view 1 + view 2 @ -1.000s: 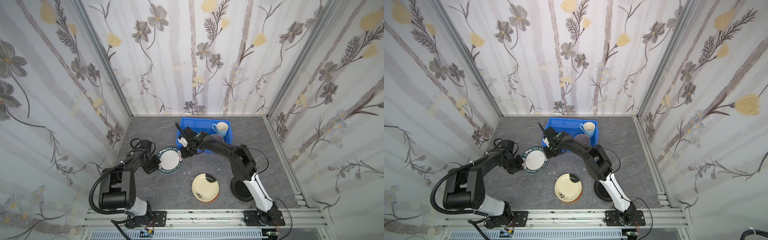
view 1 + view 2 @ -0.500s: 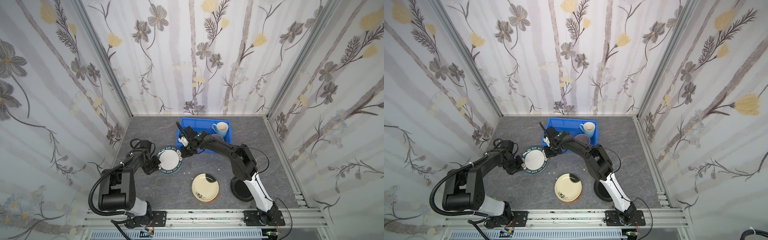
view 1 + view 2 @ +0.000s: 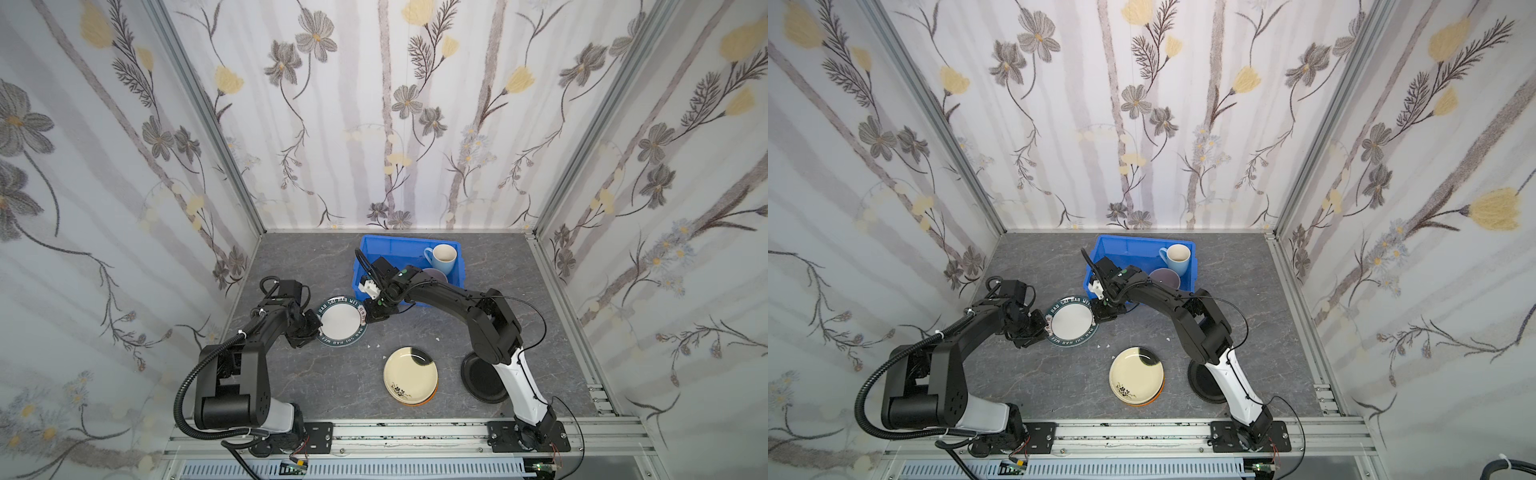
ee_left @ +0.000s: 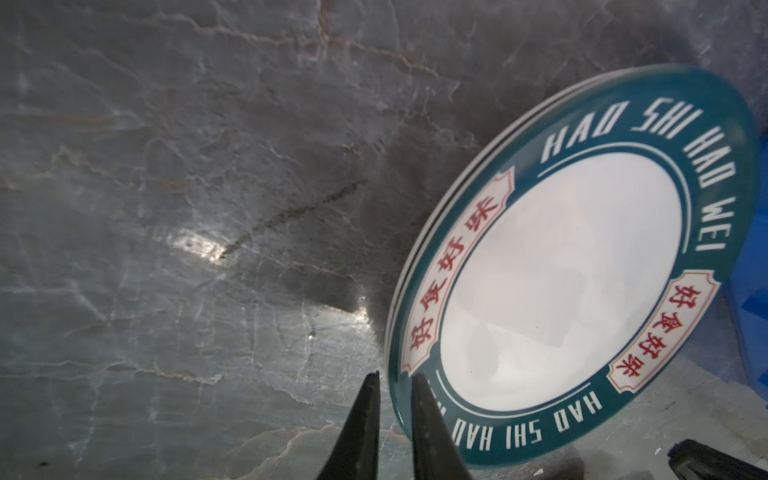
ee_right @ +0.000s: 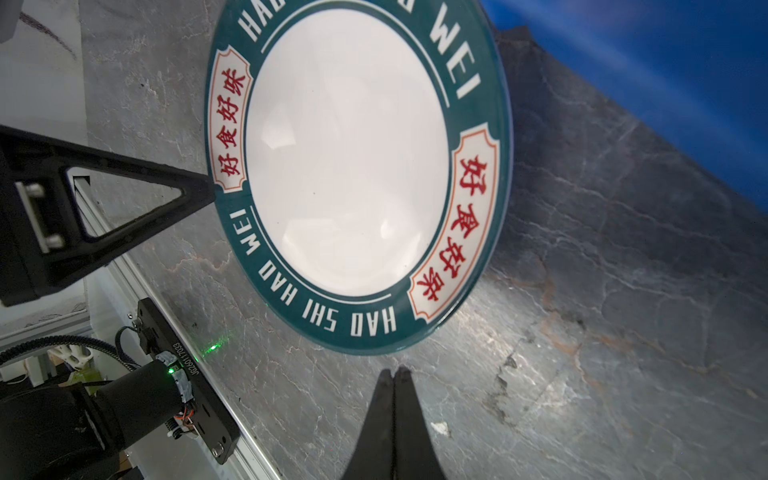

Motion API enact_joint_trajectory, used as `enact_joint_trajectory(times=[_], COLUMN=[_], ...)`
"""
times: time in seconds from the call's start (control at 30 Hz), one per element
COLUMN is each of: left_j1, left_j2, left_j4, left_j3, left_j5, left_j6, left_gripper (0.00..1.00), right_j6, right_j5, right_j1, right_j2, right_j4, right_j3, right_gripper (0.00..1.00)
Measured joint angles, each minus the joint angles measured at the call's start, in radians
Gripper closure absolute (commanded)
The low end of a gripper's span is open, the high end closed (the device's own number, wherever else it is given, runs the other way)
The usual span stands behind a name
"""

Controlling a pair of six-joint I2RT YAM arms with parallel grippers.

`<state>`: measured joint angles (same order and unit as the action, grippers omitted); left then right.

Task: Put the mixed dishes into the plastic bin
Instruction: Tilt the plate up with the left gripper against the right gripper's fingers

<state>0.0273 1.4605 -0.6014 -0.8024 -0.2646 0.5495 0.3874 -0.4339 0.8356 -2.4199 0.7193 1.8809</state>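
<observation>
One change | left pincer (image 4: 397,374) loosened astride lettered plate (image 4: 561,282) rim | right pincer (image 5: 395,370) closed

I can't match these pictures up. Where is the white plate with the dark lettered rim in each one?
In a top view: lettered plate on the grey table, left of middle, just below-left of the blue bin.
In a top view: same place, slightly further left.
Left wrist: close up, large, blue bin at the picture's edge.
Right wrist: close up, large, blue bin behind it.
Shared landmark: the blue bin.
</observation>
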Motion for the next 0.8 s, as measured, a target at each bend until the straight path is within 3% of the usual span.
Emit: enact_joint_trajectory(times=[0.13,0.3,0.4,0.8], left_j1=[0.002,0.015,0.018,0.028], left_j2=[0.003,0.061,0.106,0.341], left_j4=[-0.002,-0.006,-0.008,0.010], left_j3=[-0.026,-0.109,-0.180,-0.399], left_j5=[0.011,0.047,0.068,0.071], left_j6=[-0.001,-0.023,-0.038,-0.082], left_gripper=[0.83,0.82,0.78,0.75], right_j6=[-0.003,-0.004,-0.004,0.001], right_j5=[0.019,0.051,0.058,0.089], right_j1=[0.000,0.000,-0.013,-0.054], right_j2=[0.005,0.007,0.007,-0.032], right_j4=[-0.001,-0.005,-0.011,-0.013], right_j3=[-0.006,-0.006,-0.006,0.014], right_gripper=[0.91,0.71,0.66,0.63])
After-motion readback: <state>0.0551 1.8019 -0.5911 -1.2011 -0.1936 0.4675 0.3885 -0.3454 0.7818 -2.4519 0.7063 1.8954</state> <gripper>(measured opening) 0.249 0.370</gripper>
